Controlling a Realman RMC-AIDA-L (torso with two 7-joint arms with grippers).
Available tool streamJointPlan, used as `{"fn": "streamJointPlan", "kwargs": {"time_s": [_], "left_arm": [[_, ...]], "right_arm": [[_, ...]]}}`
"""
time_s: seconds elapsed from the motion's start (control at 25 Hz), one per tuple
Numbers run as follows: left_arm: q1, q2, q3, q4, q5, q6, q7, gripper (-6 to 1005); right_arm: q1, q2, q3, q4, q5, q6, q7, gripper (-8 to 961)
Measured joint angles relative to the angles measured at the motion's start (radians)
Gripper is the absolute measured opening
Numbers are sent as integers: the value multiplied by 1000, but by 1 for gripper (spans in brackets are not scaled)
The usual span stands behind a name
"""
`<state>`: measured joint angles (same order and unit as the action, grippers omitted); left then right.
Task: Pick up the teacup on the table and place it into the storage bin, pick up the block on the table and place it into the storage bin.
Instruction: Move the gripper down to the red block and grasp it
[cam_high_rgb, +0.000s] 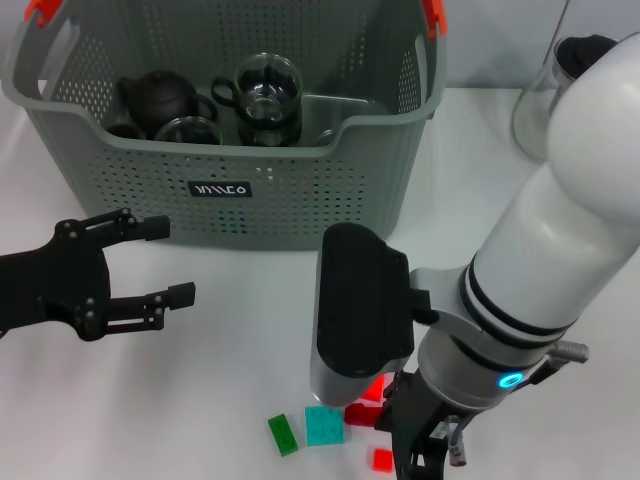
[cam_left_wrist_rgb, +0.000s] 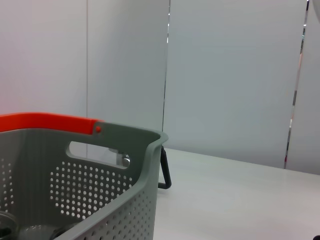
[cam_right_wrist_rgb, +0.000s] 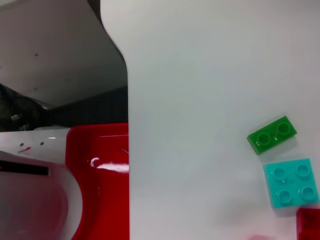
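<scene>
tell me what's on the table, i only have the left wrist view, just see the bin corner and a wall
Observer: A green block, a teal block and red blocks lie on the table in front of the storage bin.
Operator: where's the right end effector
Observer: The right end effector is low over the red blocks.
Operator: anything in the bin yet
Observer: Yes, a dark teapot and glass cups.
Operator: and my end effector
Observer: The left end effector is open, in front of the bin.
</scene>
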<state>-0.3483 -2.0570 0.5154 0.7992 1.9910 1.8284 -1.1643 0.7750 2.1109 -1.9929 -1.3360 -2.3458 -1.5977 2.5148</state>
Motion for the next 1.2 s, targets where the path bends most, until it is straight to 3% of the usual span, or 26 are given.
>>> {"fn": "streamJointPlan", "kwargs": {"time_s": [0.8, 1.04, 1.2], "left_arm": [[5, -2, 0, -2, -4, 0, 1, 842], [3, -2, 0, -5, -4, 0, 2, 842], [3, -2, -2, -11, -4, 0, 6, 841]], "right_arm": [[32, 3, -86, 112, 3, 107, 4, 848], [33, 4, -91, 119, 4, 119, 4, 677], [34, 5, -98, 127, 4, 136, 4, 674]]}}
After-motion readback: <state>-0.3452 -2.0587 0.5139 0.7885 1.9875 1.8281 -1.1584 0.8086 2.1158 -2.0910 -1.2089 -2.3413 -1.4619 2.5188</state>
